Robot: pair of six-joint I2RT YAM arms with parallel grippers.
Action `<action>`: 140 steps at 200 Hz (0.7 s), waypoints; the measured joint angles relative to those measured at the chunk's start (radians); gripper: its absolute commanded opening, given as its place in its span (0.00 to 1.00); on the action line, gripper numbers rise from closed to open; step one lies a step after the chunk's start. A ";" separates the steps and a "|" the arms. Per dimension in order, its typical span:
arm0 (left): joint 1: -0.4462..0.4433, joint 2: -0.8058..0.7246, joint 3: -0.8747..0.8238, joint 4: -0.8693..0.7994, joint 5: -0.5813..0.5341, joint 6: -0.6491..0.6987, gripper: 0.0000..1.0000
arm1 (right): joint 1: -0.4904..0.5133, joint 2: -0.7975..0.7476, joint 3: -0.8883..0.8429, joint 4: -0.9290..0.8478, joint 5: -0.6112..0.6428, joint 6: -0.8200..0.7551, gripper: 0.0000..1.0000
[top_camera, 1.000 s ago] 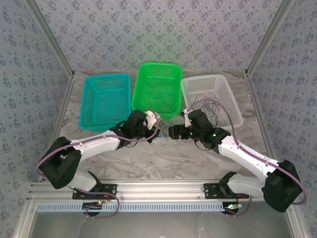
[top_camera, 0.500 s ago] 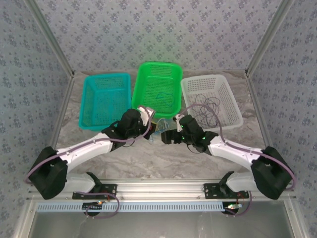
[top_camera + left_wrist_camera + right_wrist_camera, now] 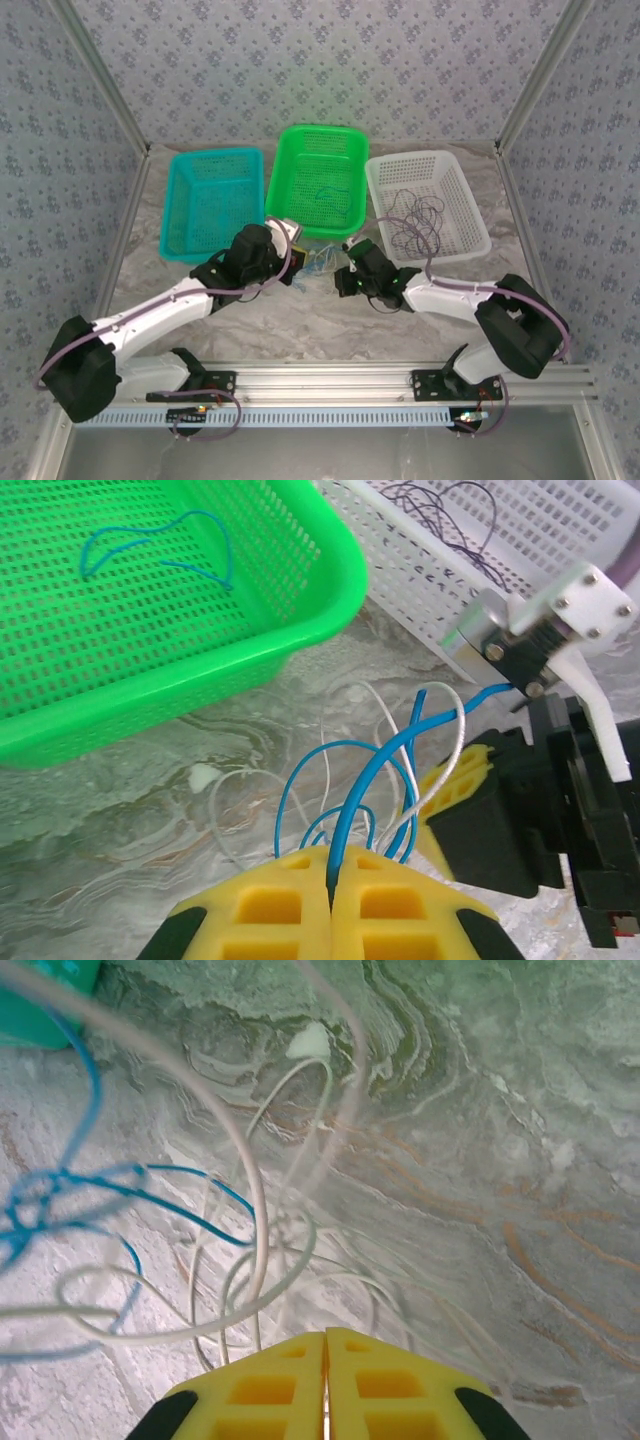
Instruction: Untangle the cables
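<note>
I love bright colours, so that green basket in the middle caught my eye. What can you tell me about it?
The green basket is a rectangular tub of bright, glossy-looking plastic, its floor and sloping walls pierced with rows of small holes under a smooth rolled rim. It sits upright and flat on the marbled table, toward the far side, between a teal basket and a white basket, close beside both. One thin blue cable lies loosely curled on its floor; nothing else is inside.

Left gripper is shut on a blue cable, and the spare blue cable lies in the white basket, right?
Not quite. The spare blue cable lies in the green basket, as the left wrist view shows. The left gripper is indeed shut on a blue cable.
</note>
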 measured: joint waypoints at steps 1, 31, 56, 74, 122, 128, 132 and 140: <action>0.001 -0.001 0.000 -0.002 -0.003 0.000 0.00 | 0.000 0.000 -0.001 0.000 0.000 0.000 0.05; 0.014 -0.030 0.000 -0.045 -0.064 0.013 0.00 | 0.002 -0.020 -0.042 -0.038 0.021 0.028 0.00; 0.018 -0.064 0.000 -0.066 -0.095 0.016 0.00 | 0.002 -0.021 -0.045 -0.078 0.040 0.047 0.00; 0.018 -0.090 0.000 -0.066 -0.100 0.016 0.00 | 0.002 -0.021 -0.045 -0.093 0.045 0.054 0.09; 0.018 -0.116 -0.001 -0.052 -0.068 0.015 0.00 | 0.035 -0.073 -0.045 -0.074 0.055 0.061 0.73; 0.018 -0.116 -0.001 -0.051 -0.063 0.015 0.00 | 0.037 -0.087 -0.045 -0.064 0.054 0.056 0.73; 0.018 -0.115 -0.001 -0.051 -0.060 0.016 0.00 | 0.037 -0.098 -0.045 -0.056 0.051 0.053 0.73; 0.018 -0.113 -0.002 -0.051 -0.052 0.016 0.00 | 0.039 -0.115 -0.045 -0.042 0.051 0.049 0.73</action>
